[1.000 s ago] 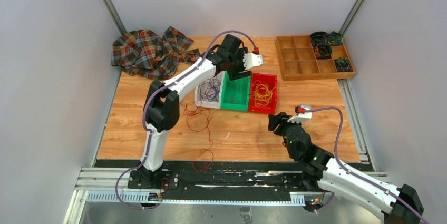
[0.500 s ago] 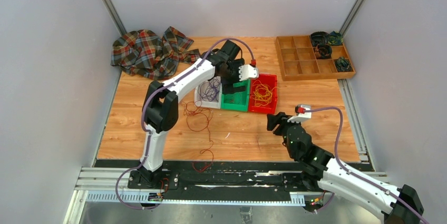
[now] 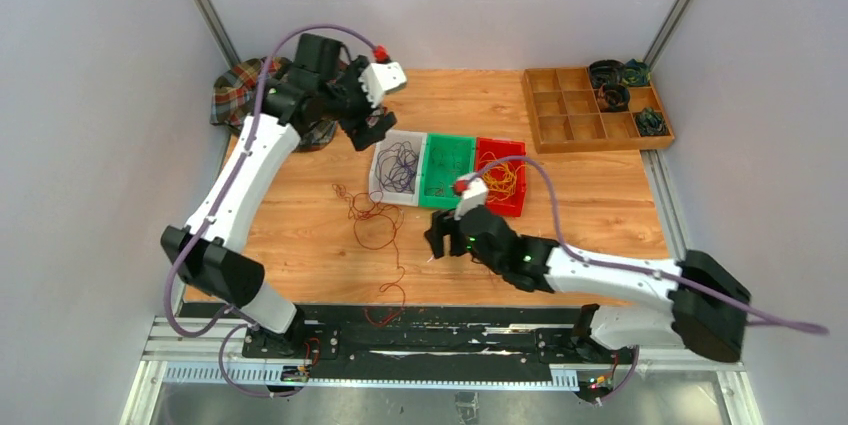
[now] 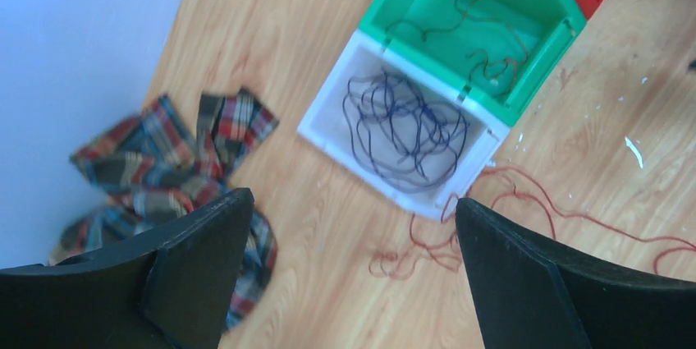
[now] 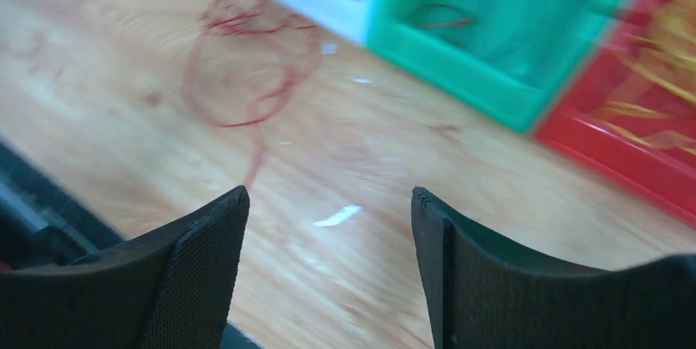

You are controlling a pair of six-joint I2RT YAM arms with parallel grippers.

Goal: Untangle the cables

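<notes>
My left gripper [image 3: 372, 131] hangs wide open with nothing between its jaws, above the table [image 3: 600, 205] at 11 o'clock from the white bin [image 3: 381, 185]. The plaid cloth [image 3: 235, 95] lies at its 9 o'clock. My right gripper [image 3: 437, 242] is low over the wood at 6 o'clock from the green bin [image 3: 447, 197], its jaws apart and empty.

The purple cables [image 3: 398, 167] sit looped in the white bin. A few dark red strands [image 4: 472, 29] lie in the green bin at its 3 o'clock, and the yellow cables [image 3: 497, 178] fill the red bin [image 3: 518, 160] beyond that. The long dark red cable [image 3: 375, 220] sprawls loose on the table at 7 o'clock from the white bin, trailing toward the near edge. A wooden tray [image 3: 575, 110] stands at the table's 2 o'clock corner.
</notes>
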